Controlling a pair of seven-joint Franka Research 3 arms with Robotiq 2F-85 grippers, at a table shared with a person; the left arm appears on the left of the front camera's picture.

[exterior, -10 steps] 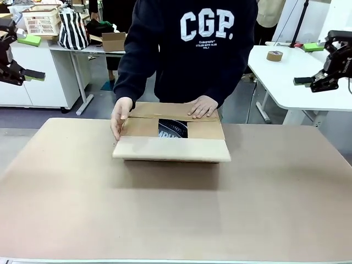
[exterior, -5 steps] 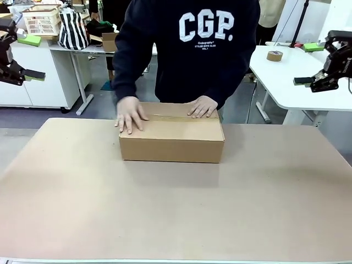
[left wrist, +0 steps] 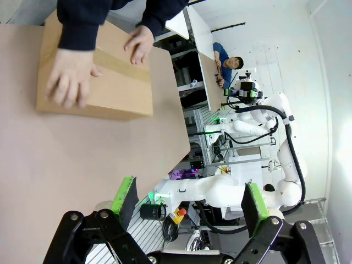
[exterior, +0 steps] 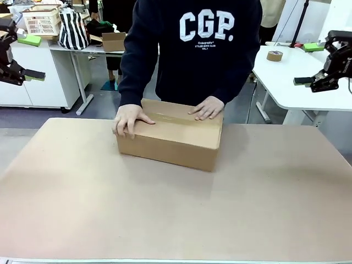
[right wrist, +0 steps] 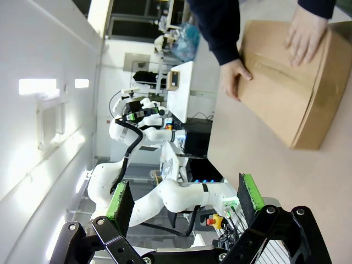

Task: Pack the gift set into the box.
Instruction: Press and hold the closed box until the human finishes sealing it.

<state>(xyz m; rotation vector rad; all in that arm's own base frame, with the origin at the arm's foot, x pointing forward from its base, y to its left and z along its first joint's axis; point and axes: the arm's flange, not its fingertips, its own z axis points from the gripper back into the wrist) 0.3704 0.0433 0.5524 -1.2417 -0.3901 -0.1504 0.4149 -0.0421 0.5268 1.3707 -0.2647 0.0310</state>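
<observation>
The box (exterior: pixel 175 138) is a brown cardboard carton at the far middle of the table, its flaps folded shut with a tape strip along the top seam. It sits turned at a slight angle. The person's hands (exterior: pixel 130 119) rest on its top, one at the left end, one at the far right corner. The gift set is hidden. My left gripper (exterior: pixel 34 75) hangs open high at the left edge, far from the box. My right gripper (exterior: pixel 303 81) hangs open high at the right. The box (left wrist: pixel 96 77) shows in the left wrist view beyond the open fingers (left wrist: pixel 124 193), and the box (right wrist: pixel 286 93) in the right wrist view.
The tan table (exterior: pixel 176 209) stretches wide in front of the box. A white side table (exterior: pixel 286 77) at the right holds a tape roll (exterior: pixel 274 55). Another table at the far left carries a basket (exterior: pixel 41 21), a striped bag (exterior: pixel 72 30) and a small carton (exterior: pixel 113 41).
The person folded the near flap down and closed the box, hiding the dark item inside, then turned the box slightly and slid it nearer. Both arms stayed still.
</observation>
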